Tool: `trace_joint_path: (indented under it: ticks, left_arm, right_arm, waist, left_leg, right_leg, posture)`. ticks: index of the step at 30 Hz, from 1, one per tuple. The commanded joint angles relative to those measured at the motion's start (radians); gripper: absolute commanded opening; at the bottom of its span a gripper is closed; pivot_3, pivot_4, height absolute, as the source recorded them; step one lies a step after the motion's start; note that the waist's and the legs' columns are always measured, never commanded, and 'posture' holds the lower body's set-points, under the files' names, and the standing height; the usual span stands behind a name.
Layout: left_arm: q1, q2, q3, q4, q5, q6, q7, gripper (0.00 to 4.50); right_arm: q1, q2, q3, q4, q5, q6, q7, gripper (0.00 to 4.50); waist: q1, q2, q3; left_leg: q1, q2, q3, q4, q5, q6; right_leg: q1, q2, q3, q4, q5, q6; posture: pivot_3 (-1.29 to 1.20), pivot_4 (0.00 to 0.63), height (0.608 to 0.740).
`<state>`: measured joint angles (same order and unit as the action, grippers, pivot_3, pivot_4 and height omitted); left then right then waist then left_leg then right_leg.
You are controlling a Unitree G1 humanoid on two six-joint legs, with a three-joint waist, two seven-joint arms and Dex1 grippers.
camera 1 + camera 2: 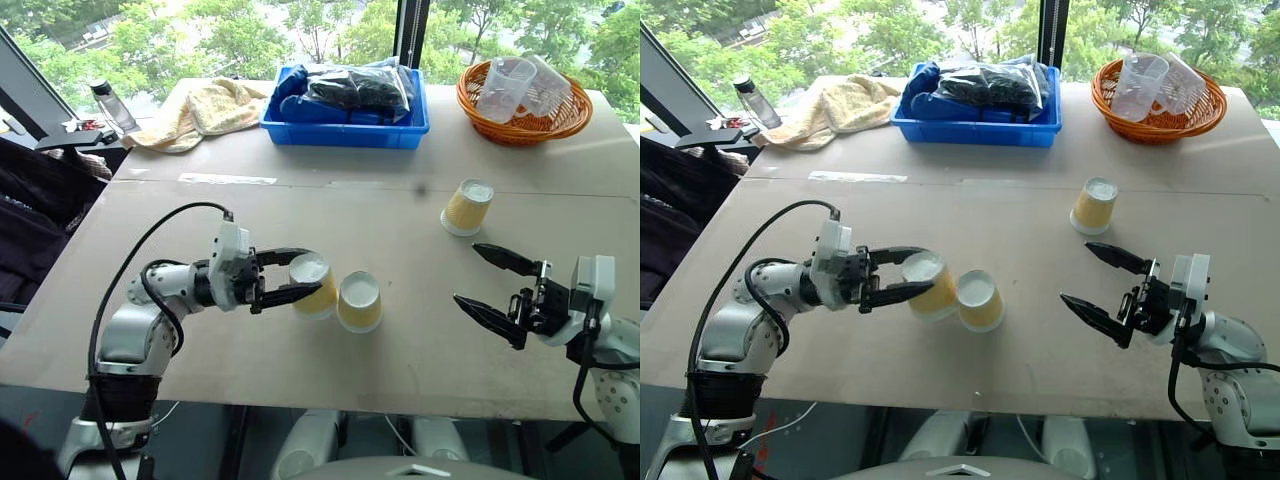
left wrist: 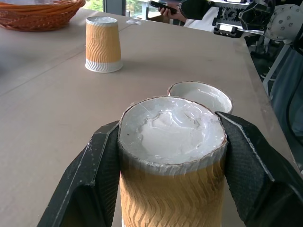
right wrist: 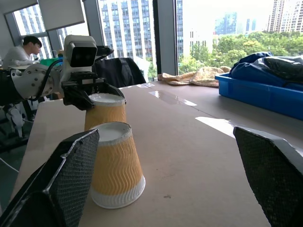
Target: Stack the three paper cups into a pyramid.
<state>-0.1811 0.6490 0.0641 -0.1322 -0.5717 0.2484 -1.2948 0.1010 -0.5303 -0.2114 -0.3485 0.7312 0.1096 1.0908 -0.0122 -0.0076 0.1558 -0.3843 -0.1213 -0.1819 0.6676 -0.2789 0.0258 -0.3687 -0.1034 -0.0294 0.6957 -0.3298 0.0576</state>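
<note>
Paper cups aren't stacked yet: left pincer (image 1: 300,281) pinches one cup (image 1: 314,284) beside a second (image 1: 359,301); the third (image 1: 467,207) stands apart; right pincer (image 1: 493,291) spread, empty.

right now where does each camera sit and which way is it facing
Left eye view: on the head, looking forward and down over the table; both arms show, the left tool shut on the held cup.
Right eye view: its stereo twin, same scene, with the open right tool.
Left wrist view: along the left tool's fingers, toward the far cup.
Right wrist view: along the right tool's fingers, toward the standing cup.
Shared: both wrist views show the held cup and the standing cup.
</note>
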Motion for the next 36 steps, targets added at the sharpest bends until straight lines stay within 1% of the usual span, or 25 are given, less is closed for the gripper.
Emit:
trace_joint_path:
  ticks: [1, 8, 15, 20, 28, 30, 32, 33, 36]
  left_arm:
    - [0.023, -0.005, -0.006, -0.041, 0.001, -0.033, -0.005, 2.42]
    - [0.046, -0.005, -0.046, 0.000, 0.083, -0.133, -0.013, 2.42]
    - [0.045, -0.051, -0.081, 0.013, 0.115, -0.187, 0.019, 2.42]
    - [0.036, -0.066, -0.074, 0.057, 0.146, -0.248, 0.042, 2.42]
    - [0.019, -0.071, -0.061, 0.102, 0.144, -0.285, 0.059, 2.42]
    - [0.019, -0.071, -0.061, 0.106, 0.141, -0.282, 0.062, 3.44]
    - [0.020, -0.069, -0.062, 0.111, 0.146, -0.283, 0.066, 4.00]
    - [0.020, -0.068, -0.062, 0.115, 0.148, -0.285, 0.067, 4.46]
    - [0.021, -0.071, -0.047, 0.121, 0.139, -0.287, 0.077, 4.46]
  right_arm:
    - [0.004, -0.014, -0.024, -0.031, 0.031, 0.005, 0.011, 4.50]
    - [0.016, -0.057, -0.028, -0.045, 0.052, 0.035, 0.031, 4.50]
    - [0.021, -0.082, -0.024, -0.077, 0.096, 0.099, 0.033, 4.50]
    - [0.046, -0.122, -0.031, -0.081, 0.113, 0.129, 0.075, 4.50]
    - [0.063, -0.153, -0.033, -0.043, 0.069, 0.087, 0.158, 4.50]
    - [0.066, -0.158, -0.034, -0.029, 0.052, 0.071, 0.181, 4.50]
    - [0.068, -0.163, -0.033, -0.011, 0.040, 0.061, 0.196, 4.50]
    - [0.068, -0.161, -0.034, -0.004, 0.038, 0.059, 0.195, 4.50]
    - [0.069, -0.151, -0.034, 0.006, 0.039, 0.062, 0.186, 4.50]
  waist:
    - [0.000, 0.000, 0.000]
    - [0.002, 0.000, 0.000]
    - [0.007, 0.001, 0.000]
    - [0.013, 0.001, -0.001]
    - [0.015, 0.001, -0.001]
    - [0.016, 0.001, -0.001]
    - [0.015, 0.001, -0.001]
    - [0.015, 0.001, -0.001]
    - [0.016, 0.001, 0.000]
  left_leg:
    - [0.000, 0.000, 0.000, 0.000, 0.000, 0.000]
    - [0.000, 0.000, 0.000, 0.000, 0.000, 0.000]
    - [0.001, 0.000, 0.000, 0.000, 0.000, 0.000]
    - [0.001, 0.000, 0.000, 0.000, 0.000, 0.000]
    - [0.001, 0.000, 0.000, 0.000, 0.000, 0.000]
    - [0.001, 0.000, 0.000, 0.000, 0.000, 0.000]
    - [0.001, 0.000, 0.000, 0.000, 0.000, 0.000]
    - [0.001, 0.000, 0.000, 0.000, 0.000, 0.000]
    - [0.001, 0.000, 0.000, 0.000, 0.000, 0.000]
  right_leg:
    - [0.000, 0.000, 0.000, 0.000, 0.000, 0.000]
    - [0.000, 0.000, 0.000, 0.000, 0.000, 0.000]
    - [0.001, 0.000, 0.000, -0.001, 0.000, 0.000]
    - [0.001, 0.000, 0.000, -0.001, 0.000, 0.000]
    - [0.002, 0.000, 0.000, 0.000, 0.000, 0.000]
    - [0.002, 0.000, 0.000, 0.000, 0.000, 0.000]
    - [0.002, 0.000, 0.000, 0.000, 0.000, 0.000]
    - [0.002, 0.000, 0.000, 0.000, 0.000, 0.000]
    - [0.001, 0.000, 0.000, -0.001, 0.000, 0.000]
  posture:
    - [0.00, 0.150, 0.740]
    - [0.00, 0.150, 0.740]
    - [0.00, 0.150, 0.740]
    - [0.00, 0.150, 0.740]
    - [0.00, 0.150, 0.740]
    - [0.00, 0.150, 0.740]
    - [0.00, 0.150, 0.740]
    - [0.00, 0.150, 0.740]
    - [0.00, 0.150, 0.740]
